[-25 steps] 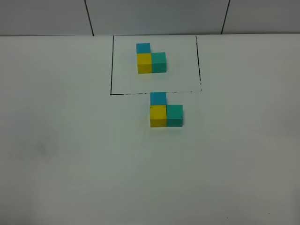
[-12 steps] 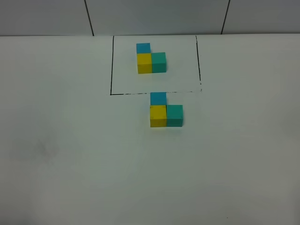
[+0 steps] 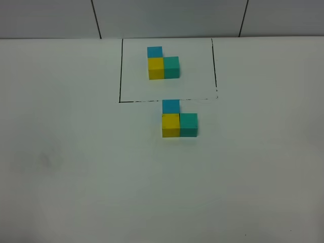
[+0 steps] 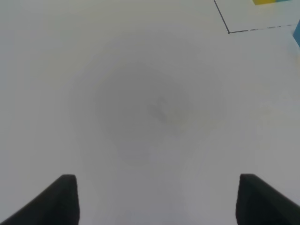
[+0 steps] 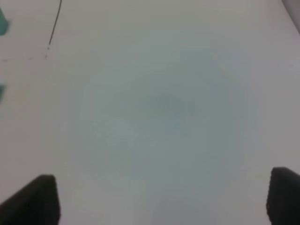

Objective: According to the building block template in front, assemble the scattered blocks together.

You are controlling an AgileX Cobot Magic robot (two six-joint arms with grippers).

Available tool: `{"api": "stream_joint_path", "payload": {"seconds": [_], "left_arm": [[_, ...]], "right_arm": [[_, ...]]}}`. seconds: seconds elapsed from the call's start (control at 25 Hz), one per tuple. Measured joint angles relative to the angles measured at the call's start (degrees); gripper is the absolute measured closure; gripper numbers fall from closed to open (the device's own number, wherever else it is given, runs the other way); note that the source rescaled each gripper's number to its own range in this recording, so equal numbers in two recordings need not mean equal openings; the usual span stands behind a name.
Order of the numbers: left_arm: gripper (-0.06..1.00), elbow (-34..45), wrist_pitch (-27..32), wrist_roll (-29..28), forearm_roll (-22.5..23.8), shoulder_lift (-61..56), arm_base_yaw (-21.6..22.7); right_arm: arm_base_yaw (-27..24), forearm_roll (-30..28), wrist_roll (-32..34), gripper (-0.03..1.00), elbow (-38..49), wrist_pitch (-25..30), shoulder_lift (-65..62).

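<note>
The template stands inside the black-outlined rectangle (image 3: 120,71) at the back: a blue block (image 3: 155,51), a yellow block (image 3: 156,68) and a green block (image 3: 171,67). Just in front of the outline an identical group sits together: a blue block (image 3: 171,106), a yellow block (image 3: 171,125), a green block (image 3: 189,124). Neither arm shows in the exterior high view. My left gripper (image 4: 157,199) is open and empty above bare table. My right gripper (image 5: 164,199) is open and empty above bare table.
The white table (image 3: 76,177) reaches a tiled wall (image 3: 167,17) at the back. A corner of the outline (image 4: 228,32) with a sliver of yellow block (image 4: 265,2) shows in the left wrist view. A green block's edge (image 5: 2,21) shows in the right wrist view.
</note>
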Motion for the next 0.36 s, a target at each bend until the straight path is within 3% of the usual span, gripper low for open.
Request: {"api": "stream_joint_path", "payload": {"seconds": [0.36], "left_arm": [[0.36,0.0,0.0,0.0,0.0,0.0,0.0]], "right_arm": [[0.0,0.0,0.0,0.19,0.0,0.0,0.0]]}}
